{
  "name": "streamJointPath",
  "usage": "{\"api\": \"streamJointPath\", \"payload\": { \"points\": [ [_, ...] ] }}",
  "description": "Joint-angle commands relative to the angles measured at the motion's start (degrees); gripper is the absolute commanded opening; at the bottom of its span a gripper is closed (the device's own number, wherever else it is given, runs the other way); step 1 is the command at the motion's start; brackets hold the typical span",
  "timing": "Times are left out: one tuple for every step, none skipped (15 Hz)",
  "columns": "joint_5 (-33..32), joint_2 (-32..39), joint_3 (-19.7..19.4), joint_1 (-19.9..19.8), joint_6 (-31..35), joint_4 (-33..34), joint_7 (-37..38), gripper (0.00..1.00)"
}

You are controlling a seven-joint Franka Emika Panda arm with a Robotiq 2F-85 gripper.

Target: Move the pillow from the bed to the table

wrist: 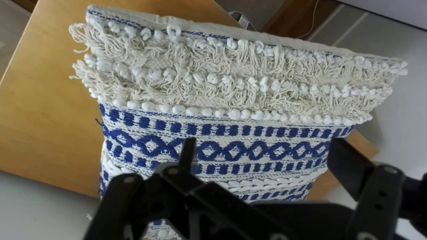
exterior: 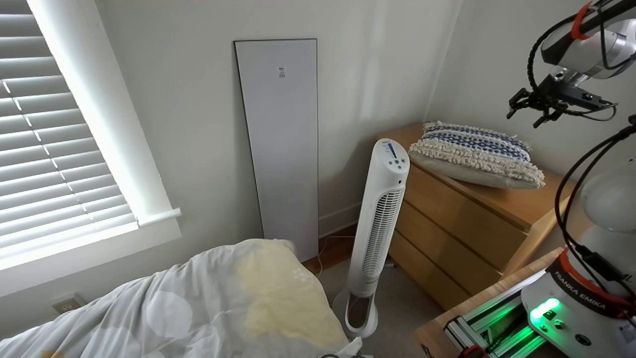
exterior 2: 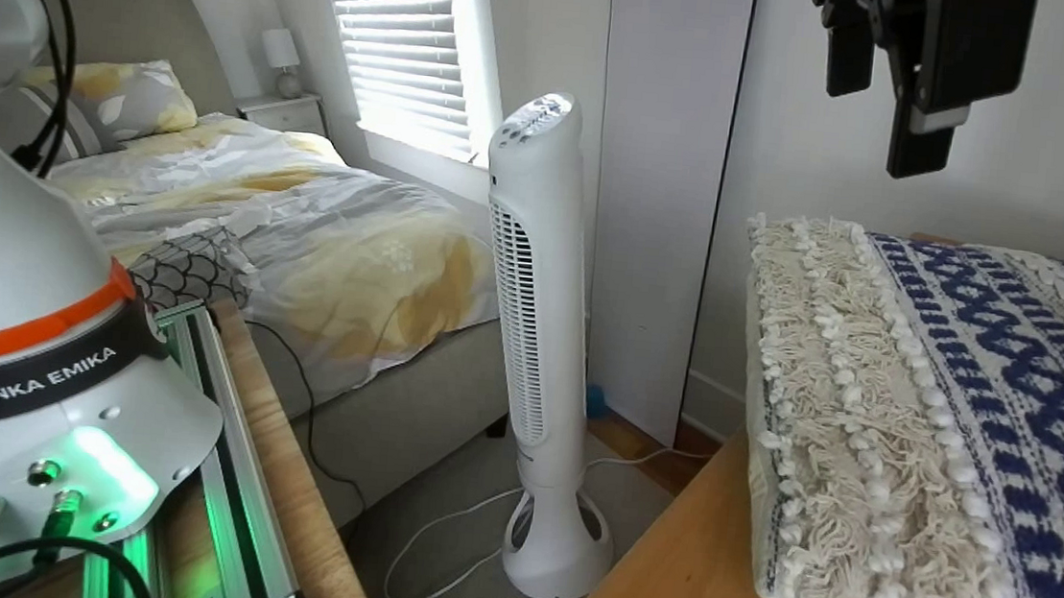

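Note:
The pillow (exterior: 477,151) lies flat on top of the table (exterior: 457,236), a tan chest of drawers, with its navy-and-white woven face up and cream fringe along one end. It also shows in an exterior view (exterior 2: 895,446) and in the wrist view (wrist: 230,83), where the bare table top (wrist: 50,110) shows beside it. My gripper (exterior: 522,119) is open and empty above the pillow, apart from it. Its two fingers (wrist: 265,143) stand wide apart in the wrist view. It also shows in an exterior view (exterior 2: 882,127). The bed (exterior 2: 425,415) has rumpled sheets and yellow patches.
A tall white tower fan (exterior: 377,223) stands between the bed and the table, close to the table's edge. A white panel (exterior: 283,139) leans on the wall behind. The robot base (exterior: 571,298) sits on a wooden stand. Cables hang along the arm.

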Motion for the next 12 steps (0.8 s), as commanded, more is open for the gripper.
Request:
{"api": "streamJointPath", "payload": {
  "points": [
    [-1.0,1.8,1.4,1.0,2.4,-0.6,2.0,1.00],
    [-1.4,2.6,2.2,1.4,3.3,-1.0,2.7,1.00],
    [-1.8,4.2,3.2,1.9,3.9,-1.2,4.1,1.00],
    [-2.0,5.8,4.1,2.4,4.5,-1.0,5.4,1.00],
    [-1.9,8.3,5.1,3.1,6.5,-0.9,6.9,1.00],
    [-1.7,10.3,5.9,3.7,8.1,-0.6,8.4,1.00],
    [-1.7,13.4,6.6,4.3,10.6,0.1,9.6,1.00],
    [-2.2,16.0,7.2,4.7,11.4,1.0,10.9,1.00],
    [-3.2,18.9,7.7,5.2,13.1,2.0,12.8,1.00],
    [-4.1,21.4,7.9,5.7,12.8,3.1,14.5,1.00],
    [-4.8,23.6,7.9,6.2,12.1,4.2,16.0,1.00],
    [-5.6,25.6,7.9,6.8,10.0,5.4,17.5,1.00]
  ]
}}
